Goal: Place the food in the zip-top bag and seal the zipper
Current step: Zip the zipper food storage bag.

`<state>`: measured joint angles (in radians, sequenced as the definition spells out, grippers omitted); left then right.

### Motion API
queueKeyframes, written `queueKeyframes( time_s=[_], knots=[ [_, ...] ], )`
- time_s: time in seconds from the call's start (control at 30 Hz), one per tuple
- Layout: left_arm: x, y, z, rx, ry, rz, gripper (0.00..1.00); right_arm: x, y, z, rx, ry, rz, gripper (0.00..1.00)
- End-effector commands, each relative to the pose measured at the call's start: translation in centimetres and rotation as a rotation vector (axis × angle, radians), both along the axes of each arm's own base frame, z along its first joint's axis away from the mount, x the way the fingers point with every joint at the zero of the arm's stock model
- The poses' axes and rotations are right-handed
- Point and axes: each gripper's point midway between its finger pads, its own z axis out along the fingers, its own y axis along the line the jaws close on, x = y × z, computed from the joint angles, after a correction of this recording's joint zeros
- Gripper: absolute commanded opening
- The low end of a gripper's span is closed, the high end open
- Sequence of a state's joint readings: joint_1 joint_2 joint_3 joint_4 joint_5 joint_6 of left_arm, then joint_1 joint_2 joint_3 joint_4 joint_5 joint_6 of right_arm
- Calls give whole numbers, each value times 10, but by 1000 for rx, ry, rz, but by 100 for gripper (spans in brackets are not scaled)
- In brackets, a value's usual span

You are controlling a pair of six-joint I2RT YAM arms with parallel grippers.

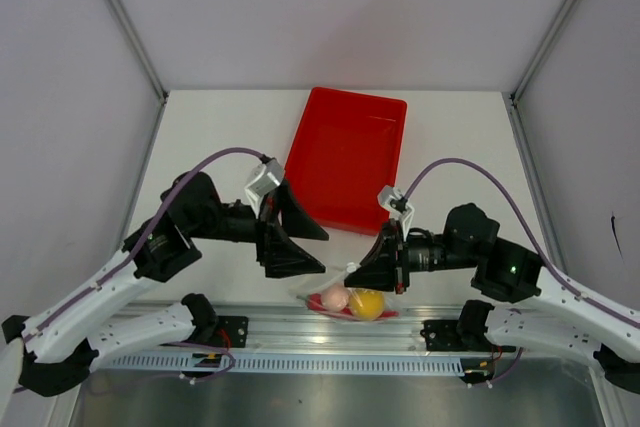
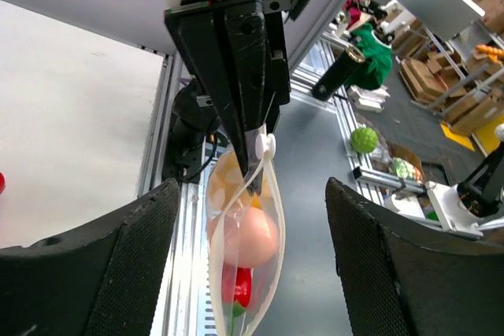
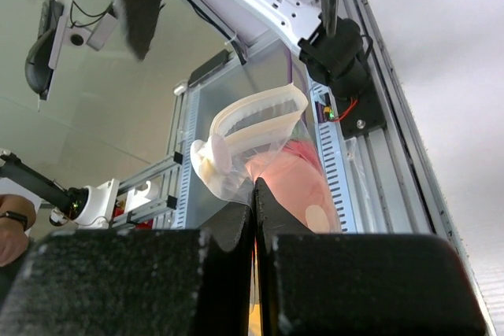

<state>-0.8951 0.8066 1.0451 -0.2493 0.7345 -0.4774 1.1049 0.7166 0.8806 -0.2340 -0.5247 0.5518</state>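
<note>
The zip-top bag (image 2: 244, 273) with the food (image 2: 253, 238) inside hangs lengthwise down from the right gripper (image 1: 352, 270), which is clamped on its top edge by the zipper (image 3: 260, 112); the left gripper (image 1: 322, 252) is wide open and empty, bag just ahead between its fingers, untouched

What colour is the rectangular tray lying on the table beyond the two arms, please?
The tray is plain red, seen best in the top external view.

We see the fruit (image 2: 224, 175) half hidden behind the right gripper (image 2: 253, 183) tips; below them, the bag (image 2: 264, 279) runs off frame.
</note>
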Motion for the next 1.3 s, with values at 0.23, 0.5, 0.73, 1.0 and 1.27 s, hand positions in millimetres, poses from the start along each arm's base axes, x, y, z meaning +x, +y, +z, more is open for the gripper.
queueKeyframes(
  time_s=[0.23, 0.5, 0.73, 1.0, 1.27],
  knots=[
    [-6, -13, 2, -5, -88, -45, 80, -2, 14, 4, 23, 31, 43, 0],
    [-6, -17, -2, 17, -91, -25, 73, 0, 21, 8, 29, 35, 51, 0],
    [-6, -11, -9, 25, -104, 13, 66, 8, 31, 5, 12, 54, 28, 0],
    [-5, -10, -21, 61, -105, 27, 60, 16, 34, 5, 14, 58, 1, 0],
    [-6, -15, -21, 78, -108, 14, 63, 20, 32, 4, 22, 59, -27, 0]
  ],
)
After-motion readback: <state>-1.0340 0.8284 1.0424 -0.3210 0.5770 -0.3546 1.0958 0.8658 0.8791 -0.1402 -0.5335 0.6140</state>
